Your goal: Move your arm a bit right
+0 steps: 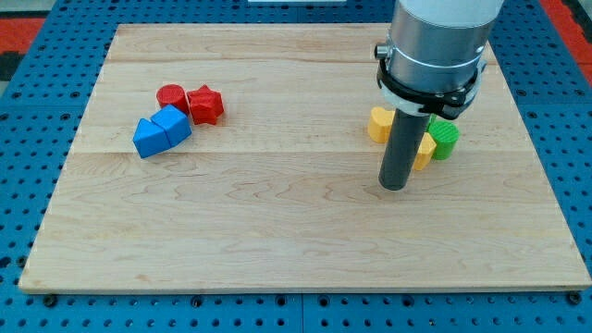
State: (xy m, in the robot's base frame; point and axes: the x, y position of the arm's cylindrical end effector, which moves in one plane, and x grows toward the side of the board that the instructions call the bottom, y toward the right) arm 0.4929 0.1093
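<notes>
My tip (395, 187) rests on the wooden board (296, 240) right of centre, at the end of a dark rod under the grey arm body. Just behind the rod sit a yellow block (378, 123) on its left, another yellow block (425, 152) on its right, partly hidden by the rod, and a green cylinder-like block (445, 138) further right. The tip is slightly below and between these blocks; I cannot tell whether it touches them. At the view's left a red cylinder (171, 96), a red star-shaped block (205, 104) and two blue blocks (148, 137) (172, 124) form a tight cluster.
The board lies on a blue pegboard table (28, 166) that surrounds it on all sides. The arm's grey body (435, 46) hides part of the board's upper right area.
</notes>
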